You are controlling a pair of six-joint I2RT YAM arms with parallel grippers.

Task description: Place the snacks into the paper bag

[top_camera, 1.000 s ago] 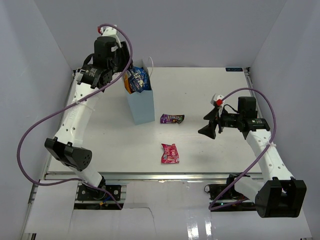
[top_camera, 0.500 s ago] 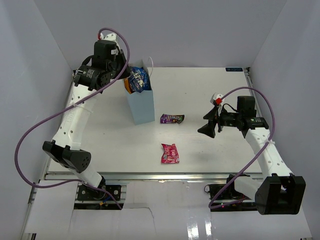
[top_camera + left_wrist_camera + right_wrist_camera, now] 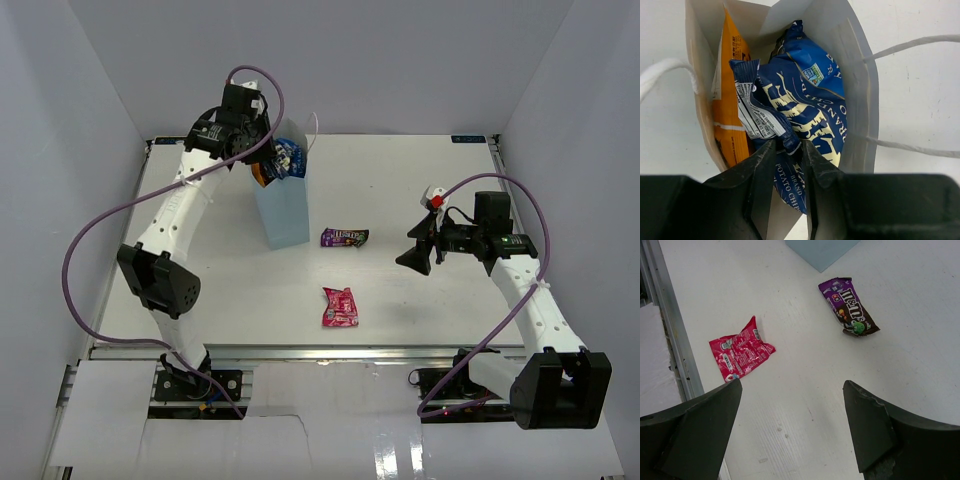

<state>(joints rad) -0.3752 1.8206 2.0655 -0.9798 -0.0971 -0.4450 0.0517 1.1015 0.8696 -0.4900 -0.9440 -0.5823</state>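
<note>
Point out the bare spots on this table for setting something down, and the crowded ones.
Bare: the far right stretch of table, behind the purple packet and right hand; also the near left, in front of the paper bag, beside the pink-red packet. Crowded: the bag's mouth, stuffed with packets, left hand pinching the dark blue packet.

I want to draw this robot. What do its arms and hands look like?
The left arm and right arm are white tubes with black joints. A purple cable loops along each. The left hand and right hand are black, with two wedge-shaped fingers. A red-and-white tab sits near the right hand.
</note>
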